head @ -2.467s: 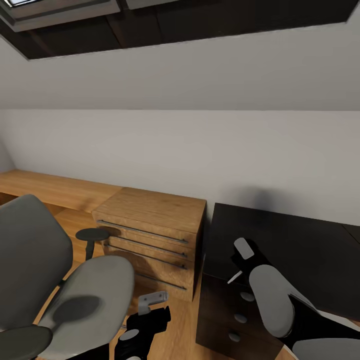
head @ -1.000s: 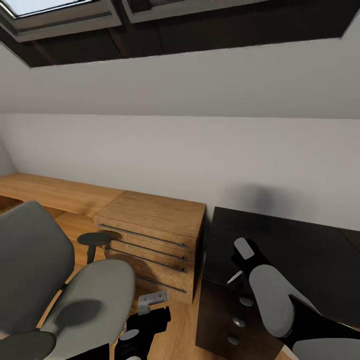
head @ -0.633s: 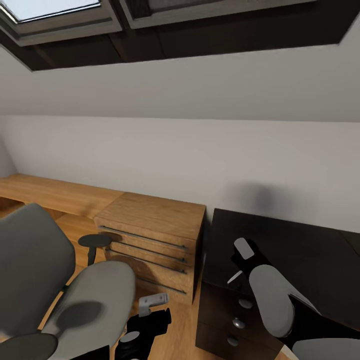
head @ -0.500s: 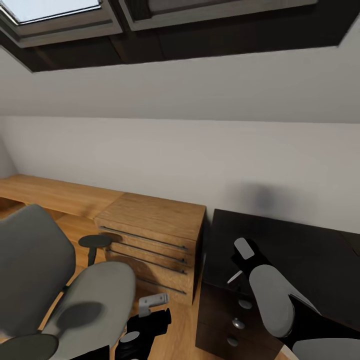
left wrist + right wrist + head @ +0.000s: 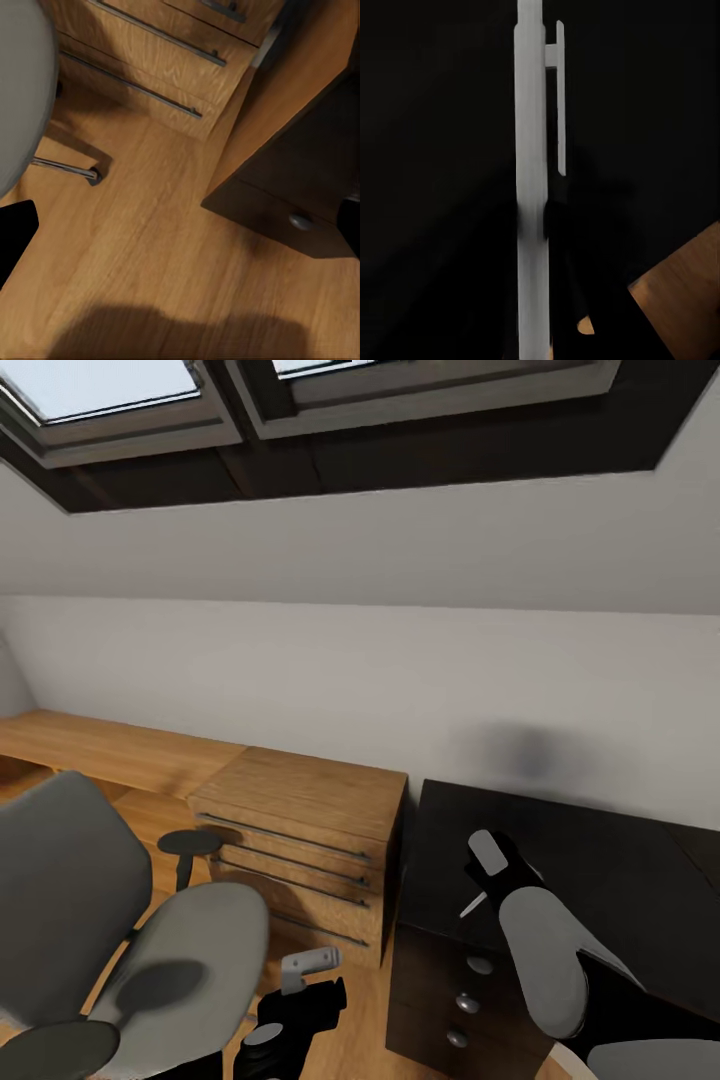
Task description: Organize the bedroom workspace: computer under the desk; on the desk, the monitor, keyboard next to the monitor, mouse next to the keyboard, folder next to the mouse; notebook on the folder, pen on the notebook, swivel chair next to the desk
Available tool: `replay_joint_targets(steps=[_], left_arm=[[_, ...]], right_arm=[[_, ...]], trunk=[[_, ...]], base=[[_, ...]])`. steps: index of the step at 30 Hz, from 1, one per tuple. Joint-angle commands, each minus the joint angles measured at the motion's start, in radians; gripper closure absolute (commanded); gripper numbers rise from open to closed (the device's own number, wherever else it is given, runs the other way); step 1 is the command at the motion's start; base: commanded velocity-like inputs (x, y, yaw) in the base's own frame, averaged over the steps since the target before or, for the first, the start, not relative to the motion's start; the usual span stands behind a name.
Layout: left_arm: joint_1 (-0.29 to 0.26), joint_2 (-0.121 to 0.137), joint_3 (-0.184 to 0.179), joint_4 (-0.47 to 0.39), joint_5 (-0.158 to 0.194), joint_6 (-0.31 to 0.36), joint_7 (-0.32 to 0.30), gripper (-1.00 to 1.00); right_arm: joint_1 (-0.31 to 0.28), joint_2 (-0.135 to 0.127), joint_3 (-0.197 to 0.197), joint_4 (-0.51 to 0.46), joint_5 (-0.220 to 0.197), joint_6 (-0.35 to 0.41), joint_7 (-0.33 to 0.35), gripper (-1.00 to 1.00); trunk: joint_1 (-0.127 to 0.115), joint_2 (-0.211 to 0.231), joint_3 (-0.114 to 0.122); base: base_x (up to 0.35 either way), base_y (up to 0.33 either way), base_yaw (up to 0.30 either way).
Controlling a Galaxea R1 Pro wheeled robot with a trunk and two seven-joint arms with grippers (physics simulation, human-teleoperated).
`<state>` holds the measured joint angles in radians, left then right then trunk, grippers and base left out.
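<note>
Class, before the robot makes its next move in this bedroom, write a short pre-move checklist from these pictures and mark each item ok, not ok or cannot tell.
1. Pen held in the right claw: ok, it stands between the fingers.
2. Left claw free to grasp: ok, open above bare wood floor.
3. Swivel chair within sight: ok, at the robot's left.
4. Folder on the chair seat: cannot tell, none seen.
5. Notebook ready for the pen: cannot tell.
6. Dark cabinet close under the right arm: not ok, collision risk.

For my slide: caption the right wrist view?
Right gripper holding a white pen over the dark desk.
</note>
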<state>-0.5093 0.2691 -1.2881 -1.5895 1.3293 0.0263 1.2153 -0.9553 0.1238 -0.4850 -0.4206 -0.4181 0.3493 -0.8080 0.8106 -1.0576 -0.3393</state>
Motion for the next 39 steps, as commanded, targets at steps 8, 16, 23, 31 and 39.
replay_joint_targets(steps=[8, 16, 23, 31, 39], left_arm=[[-0.002, -0.001, -0.002, -0.001, 0.002, 0.003, 0.004, -1.00], [-0.002, -0.002, -0.002, 0.003, 0.003, 0.004, 0.003, -1.00], [-0.002, -0.003, -0.002, 0.015, 0.004, 0.006, 0.001, -1.00], [-0.002, -0.035, -0.002, 0.128, 0.004, 0.004, -0.005, -1.00], [-0.002, -0.086, -0.043, 0.236, 0.004, 0.004, -0.008, -1.00]], right_arm=[[0.000, 0.000, 0.000, -0.005, -0.004, 0.005, -0.004, 1.00], [0.000, 0.000, 0.001, -0.007, -0.004, 0.005, -0.002, 1.00], [0.000, -0.002, 0.002, -0.007, -0.004, 0.005, 0.001, 1.00], [0.000, -0.003, 0.006, -0.037, -0.004, 0.004, -0.004, 1.00], [0.000, -0.003, 0.005, -0.084, -0.001, 0.004, -0.018, 1.00]], trunk=[[-0.031, 0.055, 0.024], [-0.061, 0.111, 0.049], [-0.077, 0.139, 0.061], [-0.077, 0.139, 0.061], [-0.077, 0.139, 0.061]], base=[[-0.206, -0.098, 0.000], [-0.290, -0.157, 0.000], [-0.190, -0.112, 0.000], [-0.017, -0.010, 0.000], [0.000, 0.000, 0.000]])
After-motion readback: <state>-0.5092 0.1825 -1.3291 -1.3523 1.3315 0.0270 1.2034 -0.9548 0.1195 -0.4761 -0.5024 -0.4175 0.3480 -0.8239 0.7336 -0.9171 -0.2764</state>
